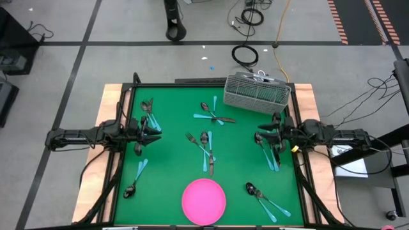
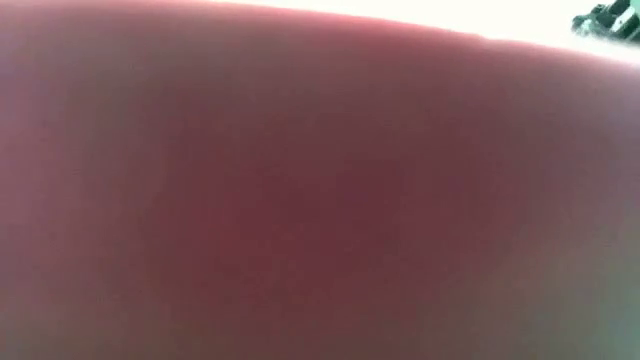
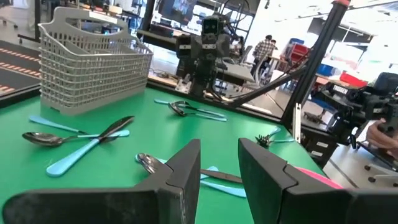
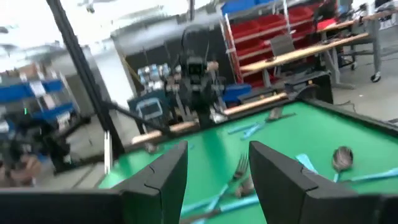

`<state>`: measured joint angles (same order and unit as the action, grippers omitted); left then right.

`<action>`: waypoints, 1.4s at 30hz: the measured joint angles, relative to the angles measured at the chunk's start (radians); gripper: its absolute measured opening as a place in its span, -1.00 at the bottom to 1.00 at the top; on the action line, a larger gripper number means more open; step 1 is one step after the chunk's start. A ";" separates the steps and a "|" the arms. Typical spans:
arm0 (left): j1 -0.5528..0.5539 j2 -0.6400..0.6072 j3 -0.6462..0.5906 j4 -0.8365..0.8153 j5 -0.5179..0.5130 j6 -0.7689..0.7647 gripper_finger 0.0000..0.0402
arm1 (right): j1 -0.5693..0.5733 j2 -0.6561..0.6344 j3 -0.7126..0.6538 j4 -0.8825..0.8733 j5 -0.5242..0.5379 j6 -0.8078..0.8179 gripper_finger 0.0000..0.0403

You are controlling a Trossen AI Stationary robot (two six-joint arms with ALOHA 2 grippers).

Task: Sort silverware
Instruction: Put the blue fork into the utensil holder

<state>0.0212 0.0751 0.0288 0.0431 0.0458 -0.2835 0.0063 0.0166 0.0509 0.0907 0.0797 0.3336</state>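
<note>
1. Green table mat [image 1: 172, 160] is seen from above, silverware [image 1: 206, 148] scattered in small groups across it.
2. Left gripper [image 1: 155, 128] is held at the left edge, jaws parted, nothing gripped.
3. Pink plate [image 1: 204, 200] is placed at the near edge, grey basket [image 1: 257, 92] at the far right.
4. Right gripper [image 1: 260, 137] is held at the right edge, jaws apart, empty.

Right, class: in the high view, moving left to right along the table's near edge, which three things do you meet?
A small group of utensils → the pink plate → another small group of utensils.
</note>
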 joint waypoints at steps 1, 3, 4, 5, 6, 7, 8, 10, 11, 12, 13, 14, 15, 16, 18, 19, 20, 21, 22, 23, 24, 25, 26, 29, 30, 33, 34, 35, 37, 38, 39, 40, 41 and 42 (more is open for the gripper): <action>0.000 0.004 0.000 0.002 -0.011 0.000 -0.46 | 0.000 0.000 0.000 0.015 0.014 -0.002 -0.21; 0.000 0.016 0.000 0.002 -0.034 0.000 -0.46 | 0.000 0.000 0.000 0.038 0.048 -0.009 -0.21; 0.000 0.028 0.000 0.002 -0.039 0.001 -0.46 | 0.000 0.005 0.000 0.047 0.058 -0.004 -0.21; 0.000 0.039 0.000 0.001 -0.040 0.001 -0.46 | 0.000 0.015 0.000 0.059 0.072 0.000 -0.21; 0.000 0.053 0.001 -0.001 -0.040 0.001 -0.46 | 0.000 0.026 0.000 0.073 0.075 0.004 -0.21; 0.000 0.072 0.007 -0.003 -0.040 0.001 -0.46 | 0.000 0.040 0.000 0.092 0.078 0.011 -0.21; 0.000 0.092 0.016 -0.004 -0.040 0.001 -0.46 | 0.000 0.059 0.000 0.121 0.079 0.018 -0.21; 0.000 0.136 0.042 0.000 -0.040 0.013 -0.46 | 0.000 0.107 0.000 0.189 0.078 0.025 -0.21; 0.000 0.162 0.058 0.002 -0.041 0.028 -0.46 | 0.000 0.135 0.001 0.224 0.078 0.024 -0.21; 0.000 0.187 0.075 0.000 -0.043 0.040 -0.46 | 0.000 0.164 0.006 0.243 0.078 0.023 -0.21; 0.000 0.216 0.095 -0.001 -0.043 0.054 -0.46 | 0.000 0.194 0.017 0.254 0.078 0.019 -0.21; 0.000 0.246 0.116 -0.001 -0.043 0.062 -0.46 | 0.000 0.223 0.033 0.256 0.077 0.010 -0.21; 0.000 0.278 0.138 0.000 -0.043 0.074 -0.46 | 0.000 0.255 0.050 0.256 0.077 0.001 -0.21; 0.000 0.311 0.161 0.001 -0.043 0.085 -0.46 | 0.000 0.287 0.068 0.257 0.076 -0.009 -0.21; 0.000 0.383 0.205 -0.002 -0.052 0.100 -0.46 | 0.000 0.362 0.108 0.258 0.072 -0.032 -0.21; 0.000 0.420 0.227 -0.004 -0.059 0.107 -0.46 | 0.000 0.398 0.127 0.257 0.072 -0.044 -0.21; 0.000 0.460 0.251 -0.005 -0.066 0.108 -0.46 | 0.000 0.435 0.147 0.256 0.071 -0.056 -0.21; 0.000 0.501 0.274 -0.007 -0.073 0.108 -0.46 | 0.000 0.470 0.167 0.256 0.067 -0.064 -0.21; 0.000 0.543 0.297 -0.005 -0.077 0.108 -0.46 | 0.000 0.504 0.186 0.257 0.055 -0.070 -0.21; 0.000 0.583 0.318 -0.007 -0.079 0.108 -0.46 | 0.000 0.538 0.204 0.254 0.041 -0.077 -0.21; 0.000 0.626 0.339 -0.009 -0.081 0.108 -0.46 | 0.000 0.569 0.224 0.247 0.025 -0.086 -0.21; 0.000 0.670 0.360 -0.008 -0.083 0.108 -0.46 | 0.000 0.601 0.245 0.233 0.009 -0.090 -0.21; 0.000 0.711 0.381 -0.004 -0.085 0.108 -0.46 | 0.000 0.630 0.266 0.218 -0.006 -0.092 -0.21; 0.000 0.833 0.437 0.003 -0.088 0.108 -0.46 | 0.002 0.715 0.325 0.174 -0.010 -0.095 -0.21; 0.000 0.872 0.454 0.001 -0.088 0.108 -0.46 | 0.002 0.745 0.344 0.159 -0.014 -0.095 -0.21; -0.001 0.985 0.510 0.003 -0.088 0.108 -0.46 | 0.002 0.829 0.392 0.133 -0.072 -0.108 -0.21; -0.004 1.021 0.528 0.003 -0.088 0.106 -0.46 | 0.003 0.855 0.405 0.132 -0.098 -0.110 -0.21; -0.007 1.057 0.547 0.003 -0.089 0.106 -0.46 | 0.003 0.880 0.417 0.132 -0.119 -0.110 -0.21; -0.020 1.127 0.588 0.004 -0.090 0.090 -0.46 | 0.005 0.927 0.440 0.123 -0.139 -0.108 -0.21; -0.026 1.159 0.608 0.004 -0.090 0.082 -0.46 | 0.008 0.949 0.450 0.115 -0.138 -0.103 -0.21; -0.035 1.191 0.629 0.004 -0.090 0.081 -0.46 | 0.011 0.968 0.456 0.112 -0.136 -0.099 -0.21; -0.043 1.224 0.652 0.004 -0.090 0.080 -0.46 | 0.014 0.988 0.460 0.110 -0.136 -0.095 -0.21; -0.051 1.254 0.670 0.004 -0.093 0.080 -0.46 | 0.019 1.004 0.463 0.109 -0.134 -0.095 -0.21; -0.061 1.283 0.687 0.000 -0.103 0.080 -0.46 | 0.023 1.020 0.464 0.108 -0.134 -0.094 -0.21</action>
<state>-0.0401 1.3577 0.7163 0.0430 -0.0569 -0.2032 0.0295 1.0364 0.5148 0.1989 -0.0544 0.2394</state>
